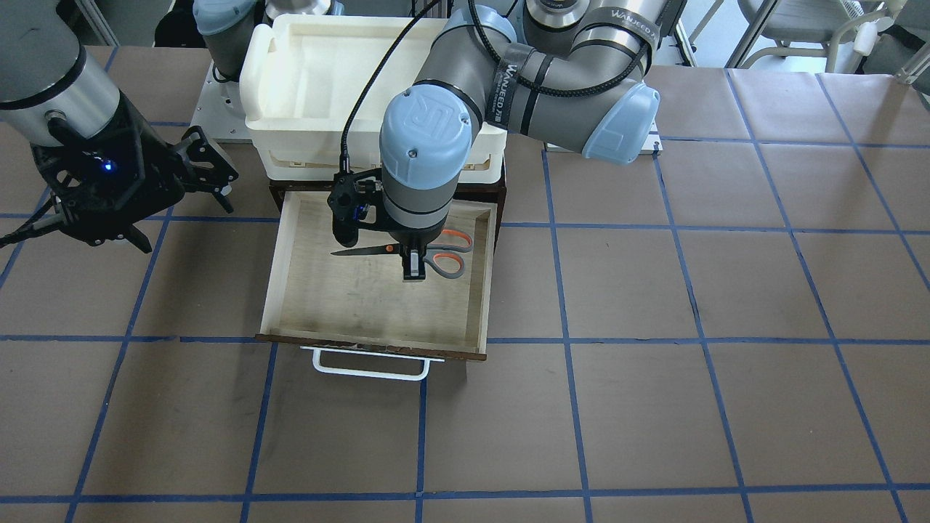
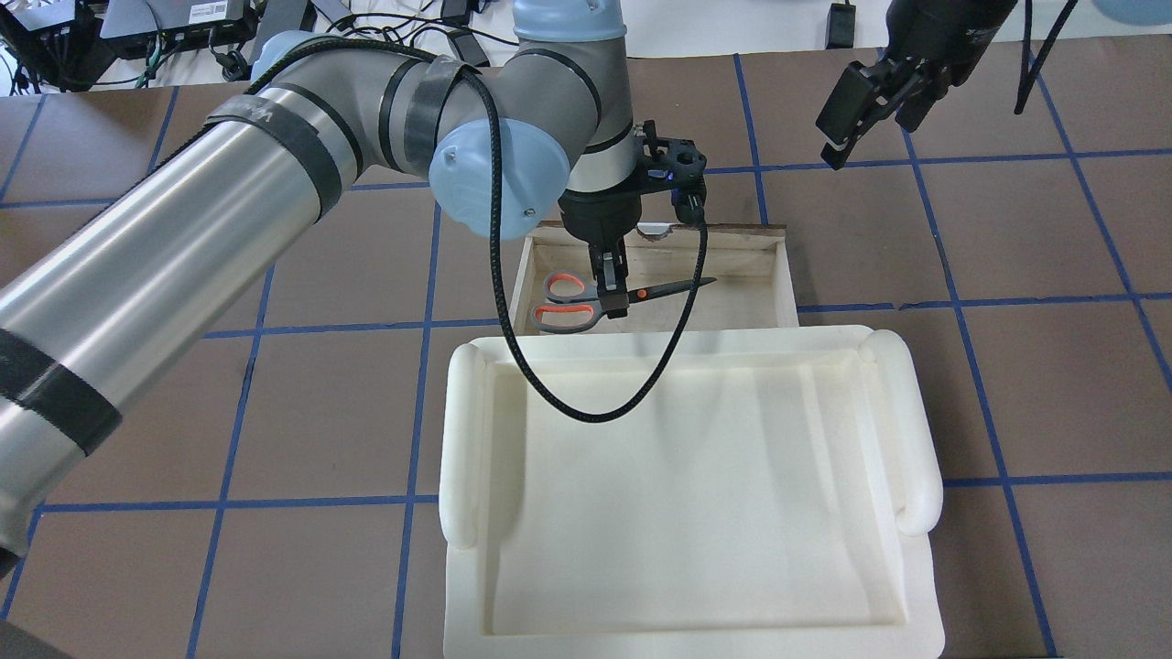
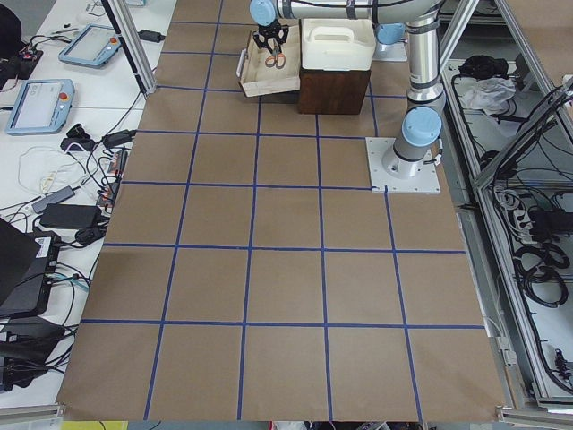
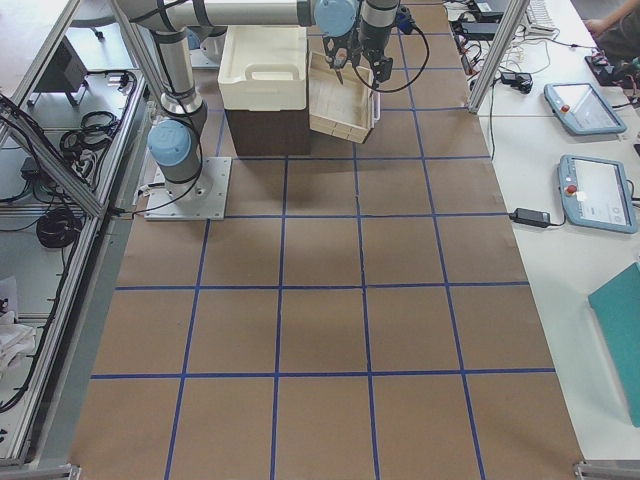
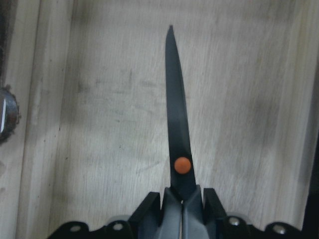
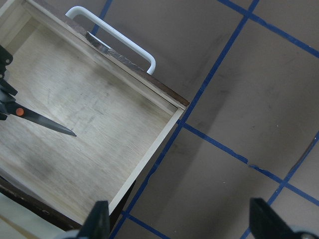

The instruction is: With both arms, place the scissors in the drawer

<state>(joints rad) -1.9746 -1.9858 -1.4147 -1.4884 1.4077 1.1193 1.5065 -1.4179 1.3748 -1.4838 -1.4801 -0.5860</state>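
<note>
Scissors (image 1: 445, 263) hung in the pinch of the left gripper (image 1: 414, 270), inside the outline of the open drawer (image 1: 483, 290) and towards its back half. The jaws were pressed onto them just behind the orange pivot dot (image 5: 182, 165), between the dot and the grey, orange-lined handles. The dark blades were closed together and lay about level, pointing across the drawer to the robot's right, with the handles towards its left. From where I stood I couldn't tell whether they touched the pale plywood floor or hung just above it.

The left arm (image 2: 275, 156) reached in past the white tray (image 1: 261, 80), which sat on top of the dark brown cabinet (image 1: 501, 181). The drawer stood pulled out of that cabinet, its white bar handle (image 1: 370, 372) on the side away from the robot.

The right gripper (image 2: 865, 114) hung above the brown table (image 1: 690, 290) on the robot's right of the drawer, clear of it and near its front corner. Its fingers (image 6: 99, 221) were spread wide with nothing between them. The wrist view between them took in the drawer's corner, the bar handle and the blade tip.
</note>
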